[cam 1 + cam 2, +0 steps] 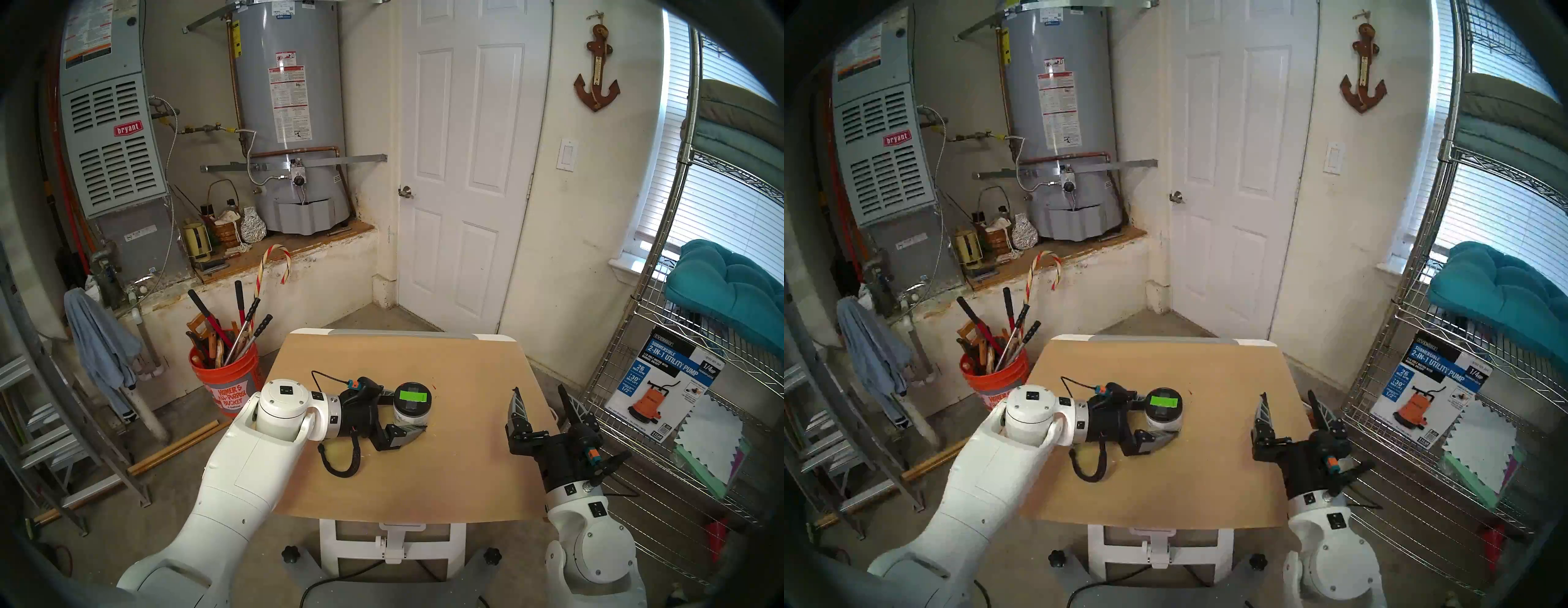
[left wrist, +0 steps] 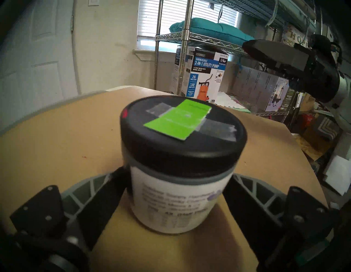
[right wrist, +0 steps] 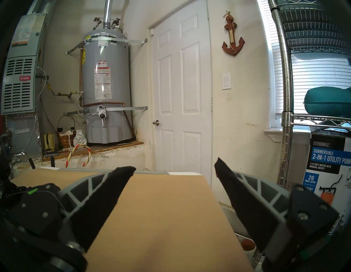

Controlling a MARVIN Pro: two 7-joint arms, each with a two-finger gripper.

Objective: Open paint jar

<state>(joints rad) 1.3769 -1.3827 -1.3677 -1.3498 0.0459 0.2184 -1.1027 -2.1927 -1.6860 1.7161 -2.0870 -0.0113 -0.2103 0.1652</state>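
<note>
The paint jar (image 1: 410, 414) stands upright near the middle of the tan table (image 1: 403, 484). It has a white label and a black lid (image 1: 412, 395) with grey tape and a green rectangle. The lid is on. My left gripper (image 1: 409, 411) reaches in from the left and is shut on the jar's body below the lid, one finger on each side. The left wrist view shows the jar (image 2: 178, 201) close up between the fingers (image 2: 106, 191). My right gripper (image 1: 539, 389) is open and empty above the table's right edge, apart from the jar, fingertips pointing away from me (image 3: 174, 165).
An orange bucket (image 1: 225, 378) of tools stands on the floor left of the table. A wire shelf (image 1: 679, 182) with a pump box (image 1: 664, 392) stands close on the right. A black cable (image 1: 339, 465) loops under my left wrist.
</note>
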